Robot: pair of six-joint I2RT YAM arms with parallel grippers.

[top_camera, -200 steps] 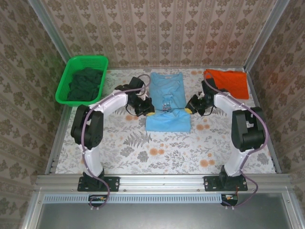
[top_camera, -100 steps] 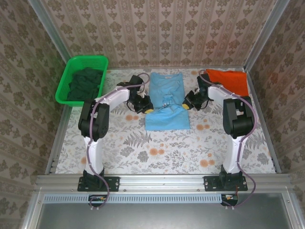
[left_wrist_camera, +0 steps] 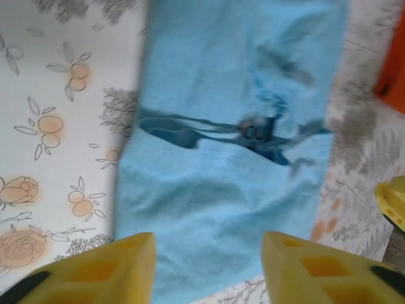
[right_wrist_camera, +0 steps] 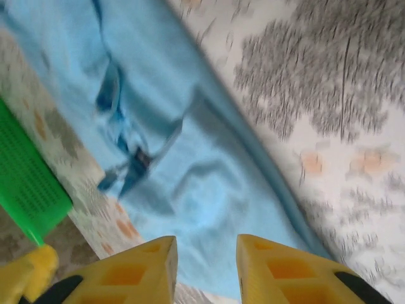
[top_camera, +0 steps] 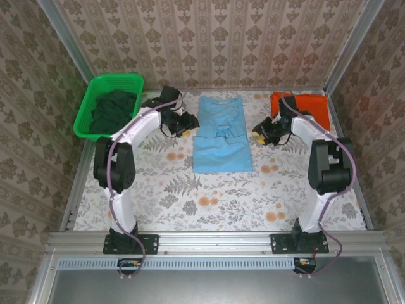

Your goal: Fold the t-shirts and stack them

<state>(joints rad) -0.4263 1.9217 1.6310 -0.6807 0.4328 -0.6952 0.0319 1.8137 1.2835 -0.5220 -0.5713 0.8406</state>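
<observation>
The light blue t-shirt (top_camera: 221, 136) lies flat mid-table, narrow, with a creased fold across its middle (left_wrist_camera: 247, 130). The orange-red t-shirt (top_camera: 308, 109) lies at the far right (left_wrist_camera: 393, 60). My left gripper (top_camera: 186, 121) hovers just off the blue shirt's left edge. In the left wrist view it (left_wrist_camera: 209, 266) is open, with nothing between its yellow fingers (left_wrist_camera: 95, 272). My right gripper (top_camera: 259, 135) sits off the shirt's right edge, near the orange-red shirt. In the right wrist view it (right_wrist_camera: 205, 269) is open over blue cloth (right_wrist_camera: 190, 158), gripping nothing.
A green plastic basket (top_camera: 84, 117) holding dark green cloth stands at the far left, and its wall (right_wrist_camera: 28, 183) is in the right wrist view. The flower-print table (top_camera: 209, 196) stretches in front of the shirt. Walls close in on three sides.
Both grippers were shut at the blue shirt's sides near its middle. They have opened, let go of the cloth and drawn outward and back. The chest print is now bunched in the fold.
</observation>
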